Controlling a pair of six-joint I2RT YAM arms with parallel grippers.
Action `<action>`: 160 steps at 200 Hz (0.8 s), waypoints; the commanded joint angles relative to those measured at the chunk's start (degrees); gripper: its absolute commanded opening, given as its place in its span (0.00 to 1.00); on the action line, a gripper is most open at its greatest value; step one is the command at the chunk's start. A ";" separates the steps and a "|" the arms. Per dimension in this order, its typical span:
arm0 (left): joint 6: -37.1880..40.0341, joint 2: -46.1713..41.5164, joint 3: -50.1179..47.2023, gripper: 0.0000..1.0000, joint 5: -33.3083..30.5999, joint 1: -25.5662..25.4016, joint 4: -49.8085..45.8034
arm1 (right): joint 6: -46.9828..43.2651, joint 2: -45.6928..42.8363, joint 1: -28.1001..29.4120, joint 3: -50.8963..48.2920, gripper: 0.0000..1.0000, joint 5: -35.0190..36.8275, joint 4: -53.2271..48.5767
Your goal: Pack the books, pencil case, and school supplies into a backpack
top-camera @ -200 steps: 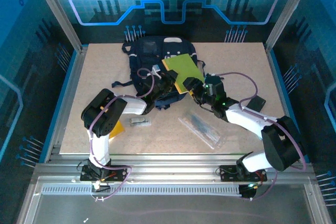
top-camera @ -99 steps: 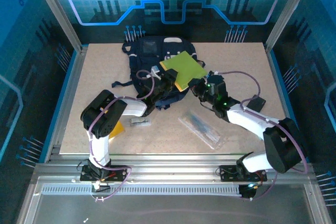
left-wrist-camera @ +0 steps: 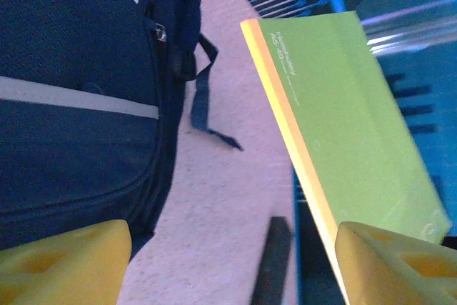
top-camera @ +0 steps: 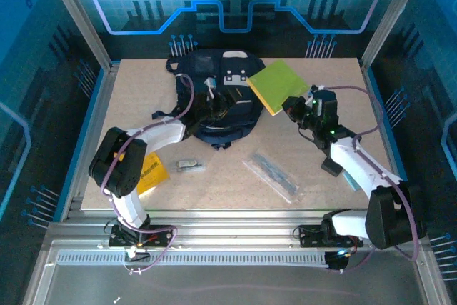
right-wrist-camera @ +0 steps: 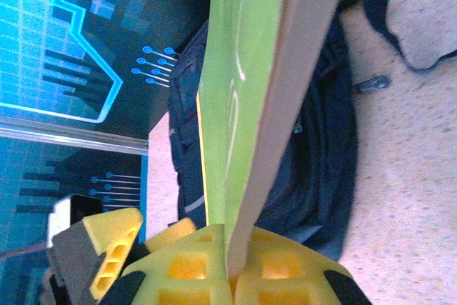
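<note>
Beside the backpack (top-camera: 239, 125), right gripper (top-camera: 296, 105) clamped on yellow-green book (top-camera: 277, 85), raised clear of the table (top-camera: 357, 83) and tilted; left gripper (top-camera: 220, 101) spread wide over backpack, holding nothing. Advisable: part the opening with left gripper, then slide book in edge-first, unhurried.

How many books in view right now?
2. The yellow-green book is clamped in the right gripper, just right of the backpack. The bright yellow book lies flat at near left, partly under the left arm. Others may be inside the backpack.
</note>
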 commanded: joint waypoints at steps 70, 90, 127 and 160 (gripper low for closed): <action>42.98 13.16 29.33 0.80 -6.59 -2.74 -49.84 | -13.56 -6.35 -7.60 2.06 0.00 -8.78 -13.70; 47.62 16.79 33.01 0.81 -9.37 -3.74 -52.61 | -13.77 -6.92 -8.31 1.65 0.00 -9.40 -13.82; 51.78 21.08 36.40 0.85 -12.27 -4.05 -53.66 | -13.71 -7.07 -8.55 0.76 0.00 -9.87 -13.71; 54.74 26.52 39.96 0.86 -18.82 -4.07 -56.51 | -13.29 -6.69 -8.57 -0.28 0.00 -10.76 -13.39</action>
